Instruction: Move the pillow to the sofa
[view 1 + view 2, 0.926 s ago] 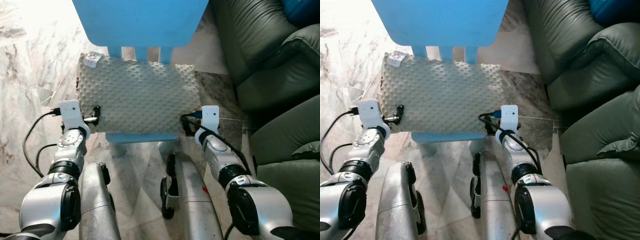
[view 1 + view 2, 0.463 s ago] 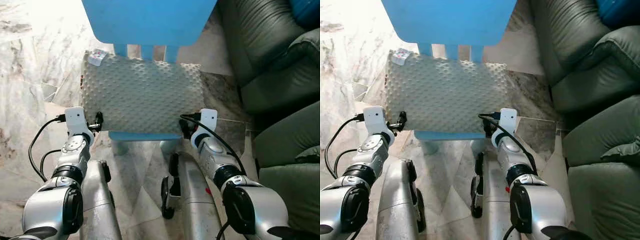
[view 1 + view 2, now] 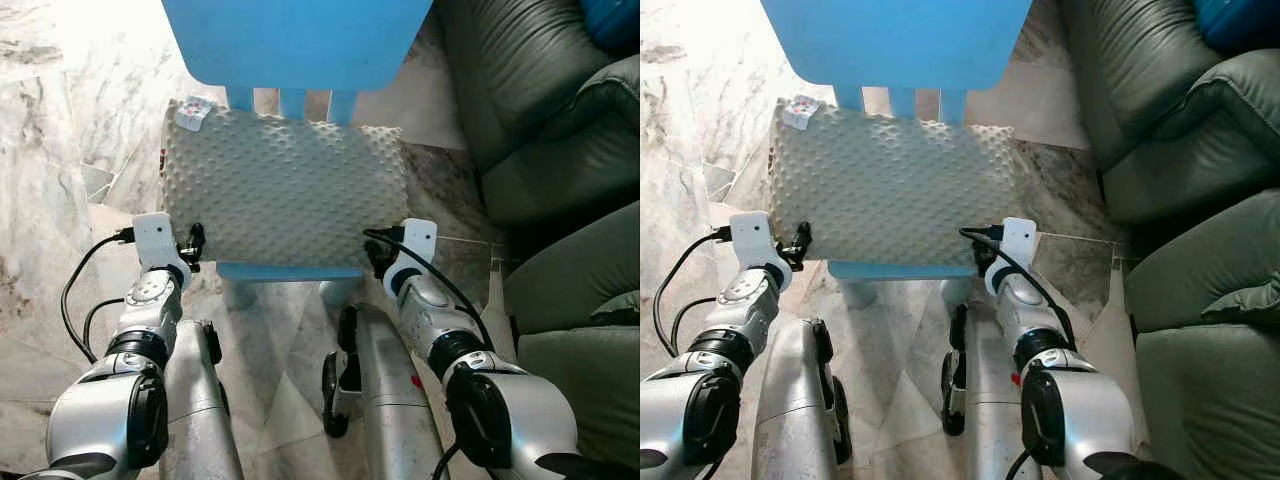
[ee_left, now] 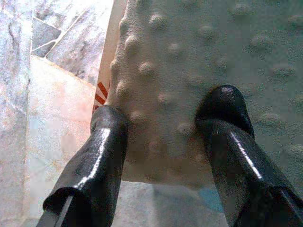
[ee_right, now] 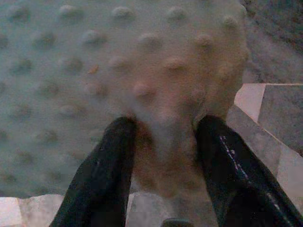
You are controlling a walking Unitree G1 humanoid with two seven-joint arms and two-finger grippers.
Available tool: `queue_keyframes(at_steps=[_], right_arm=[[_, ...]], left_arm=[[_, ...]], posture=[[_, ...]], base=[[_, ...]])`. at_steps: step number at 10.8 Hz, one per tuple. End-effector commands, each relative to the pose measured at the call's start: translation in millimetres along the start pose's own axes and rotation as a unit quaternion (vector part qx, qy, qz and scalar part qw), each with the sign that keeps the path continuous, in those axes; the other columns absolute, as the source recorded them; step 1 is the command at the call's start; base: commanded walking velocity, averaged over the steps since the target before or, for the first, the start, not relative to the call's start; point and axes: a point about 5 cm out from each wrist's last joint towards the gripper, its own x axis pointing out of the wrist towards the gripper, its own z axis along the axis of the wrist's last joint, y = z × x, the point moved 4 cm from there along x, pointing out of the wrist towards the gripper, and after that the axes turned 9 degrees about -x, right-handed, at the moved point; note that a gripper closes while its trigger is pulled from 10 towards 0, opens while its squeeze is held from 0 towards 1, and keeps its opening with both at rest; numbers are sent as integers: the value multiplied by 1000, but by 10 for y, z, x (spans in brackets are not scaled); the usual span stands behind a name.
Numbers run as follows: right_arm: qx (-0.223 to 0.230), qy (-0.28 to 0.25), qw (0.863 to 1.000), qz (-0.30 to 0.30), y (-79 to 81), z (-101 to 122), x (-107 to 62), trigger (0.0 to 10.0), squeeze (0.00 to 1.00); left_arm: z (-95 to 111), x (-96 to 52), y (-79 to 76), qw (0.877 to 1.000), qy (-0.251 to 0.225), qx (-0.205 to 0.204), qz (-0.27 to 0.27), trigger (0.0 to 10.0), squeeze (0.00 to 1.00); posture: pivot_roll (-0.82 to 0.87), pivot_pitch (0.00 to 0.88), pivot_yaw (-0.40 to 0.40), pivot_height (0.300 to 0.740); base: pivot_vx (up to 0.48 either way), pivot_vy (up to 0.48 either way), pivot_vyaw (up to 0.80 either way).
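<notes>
Both arms reached forward: the left gripper [image 4: 163, 137] and right gripper [image 5: 163, 151] each pinched a near corner of the pillow [image 3: 285, 185] on the blue chair [image 3: 295, 40].

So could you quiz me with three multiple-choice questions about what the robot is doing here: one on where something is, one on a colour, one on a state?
1. Where does the cream bumpy-textured pillow lie?
A. on the dark green leather sofa
B. on the blue plastic chair
C. on the floor

2. What colour is the sofa?
A. dark green
B. red
C. white

3. How do the two grippers stand?
A. both hang idle
B. one holds a cup
C. each pinches a near corner of the pillow

Answers: 1 B, it lies on the chair seat; 2 A, the leather looks dark green; 3 C, the left gripper and right gripper both pinch the pillow.
</notes>
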Motion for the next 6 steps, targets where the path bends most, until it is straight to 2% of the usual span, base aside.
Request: queue_keyframes(at_steps=[1, 3, 6], right_arm=[[6, 35, 999, -3, -28, -214, -48, 0, 0], [-7, 38, 999, 8, 1, -203, -40, 0, 0], [-12, 25, 1000, 4, -70, -41, 0, 0, 0]], left_arm=[[-192, -46, 34, 1000, 26, 3, 3, 0, 0], [-195, -47, 14, 1000, 25, -1, -1, 0, 0], [-175, -27, -35, 1000, 28, 3, -3, 0, 0]], posture=[[108, 397, -119, 554], [100, 379, -125, 554], [89, 322, -132, 554]], base=[[0, 0, 0], [0, 0, 0], [0, 0, 0]])
